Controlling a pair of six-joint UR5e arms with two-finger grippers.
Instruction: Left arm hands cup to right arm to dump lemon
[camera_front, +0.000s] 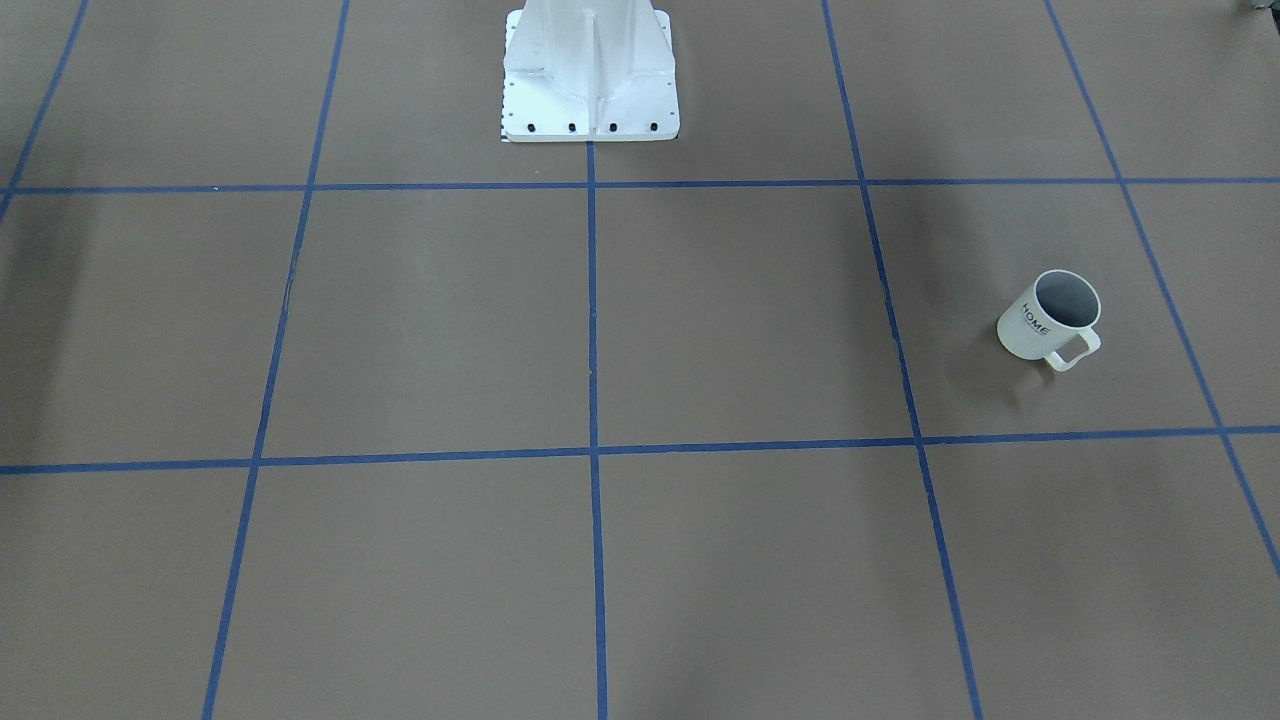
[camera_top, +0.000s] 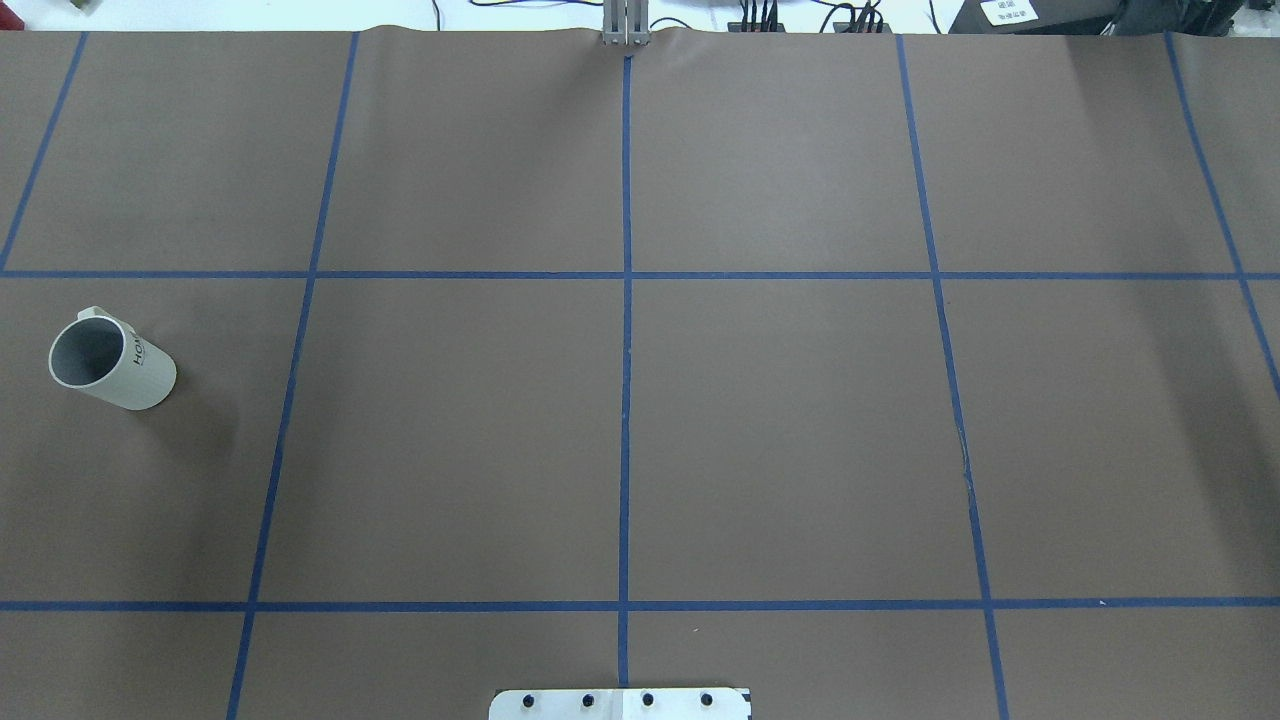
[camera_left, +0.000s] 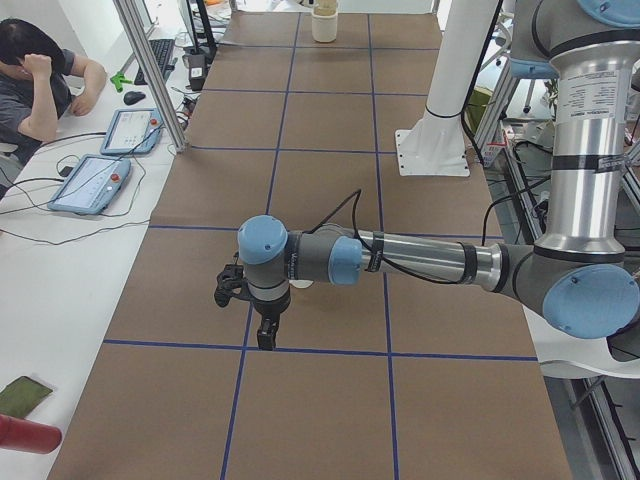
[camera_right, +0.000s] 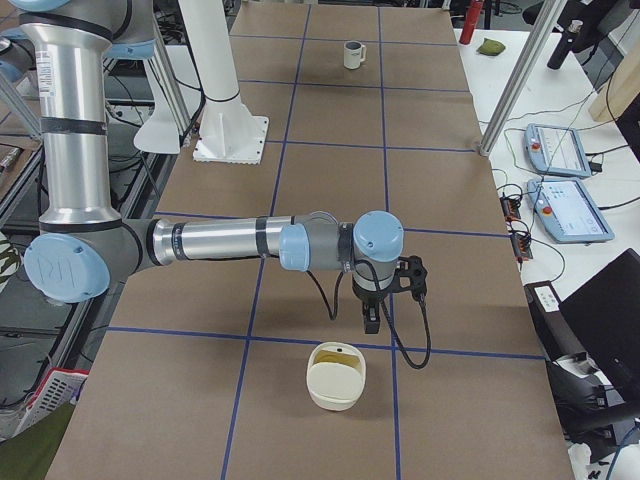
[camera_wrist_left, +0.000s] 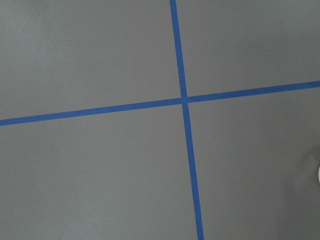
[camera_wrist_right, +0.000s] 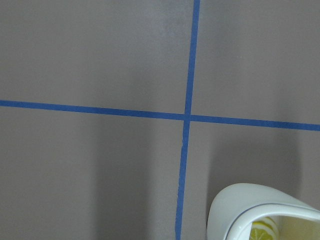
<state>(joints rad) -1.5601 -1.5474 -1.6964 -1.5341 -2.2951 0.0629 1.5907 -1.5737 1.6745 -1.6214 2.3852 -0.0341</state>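
Observation:
The white cup (camera_front: 1030, 325) with "HOME" lettering stands upright on the brown table, on the robot's left side. It also shows in the overhead view (camera_top: 140, 375) and far off in the exterior right view (camera_right: 352, 55). Its inside looks grey and no lemon shows in it. My left gripper (camera_left: 266, 338) points down above a blue tape crossing. My right gripper (camera_right: 371, 322) points down near the table's other end. Both show only in side views, so I cannot tell whether they are open or shut. Neither wrist view shows fingers.
A cream squarish container (camera_right: 337, 375) sits just beyond the right gripper. Its rim shows in the right wrist view (camera_wrist_right: 235, 205), with something like a yellow lemon slice (camera_wrist_right: 262, 231) inside. The white robot base (camera_front: 590, 80) stands mid-table. An operator (camera_left: 40, 90) sits beside the table.

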